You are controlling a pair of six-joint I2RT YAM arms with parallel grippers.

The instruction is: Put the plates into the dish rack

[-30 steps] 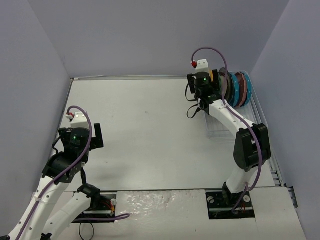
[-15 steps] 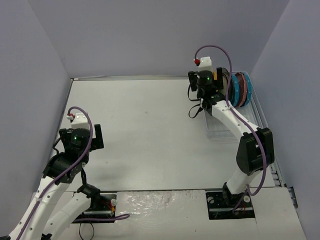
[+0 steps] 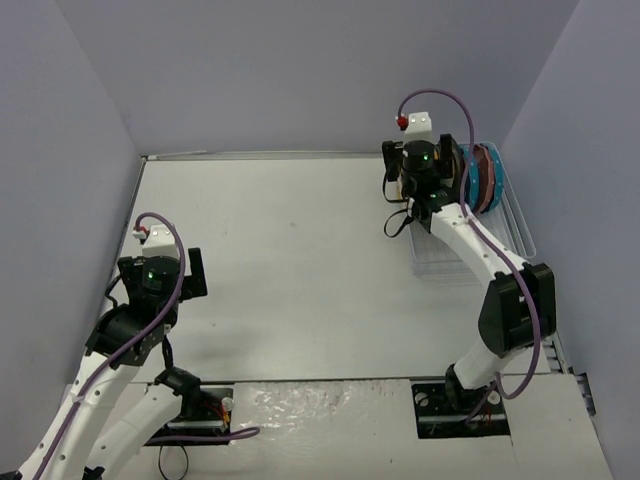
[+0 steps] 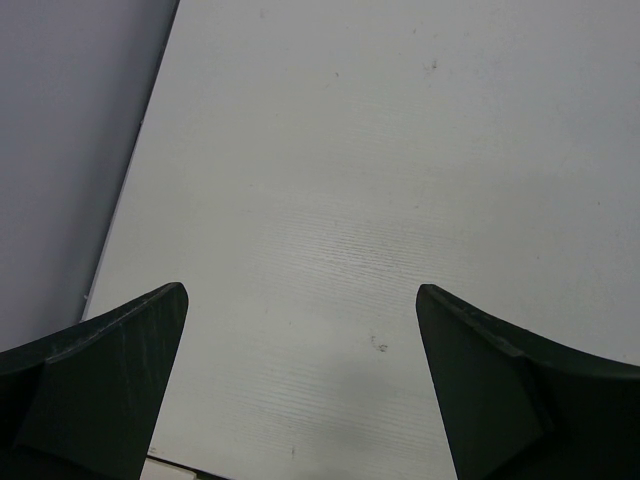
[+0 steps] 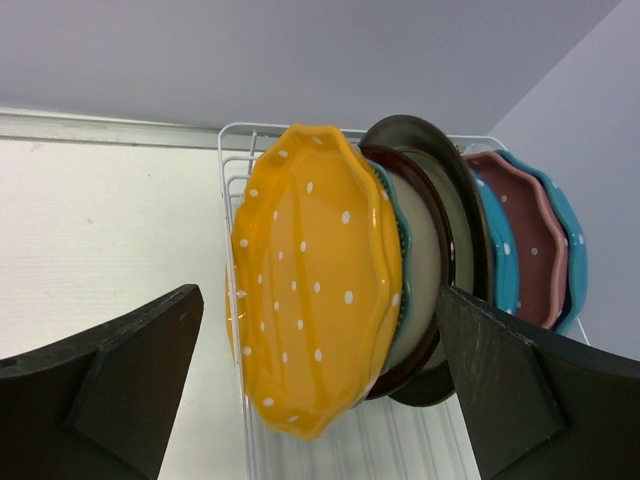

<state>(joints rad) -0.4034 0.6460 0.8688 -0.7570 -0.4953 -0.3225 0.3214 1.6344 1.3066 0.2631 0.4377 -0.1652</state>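
The white wire dish rack [image 5: 232, 170] holds the plates on edge in a row: yellow dotted [image 5: 300, 300] in front, then teal [image 5: 402, 240], two cream ones with dark rims [image 5: 428, 260], blue [image 5: 500, 260], pink [image 5: 530, 240] and blue [image 5: 572, 250]. My right gripper [image 5: 320, 292] is open, its jaws spread wide to either side of the yellow plate and apart from it. In the top view it [image 3: 445, 168] is over the rack's [image 3: 520, 235] left end, beside the blue and maroon plates [image 3: 478, 180]. My left gripper [image 3: 195, 272] is open and empty over bare table [image 4: 300, 295].
The rack stands in the table's far right corner, close to the back and right walls. Its near half [image 3: 440, 262] holds no plates. The left wall runs close beside the left arm.
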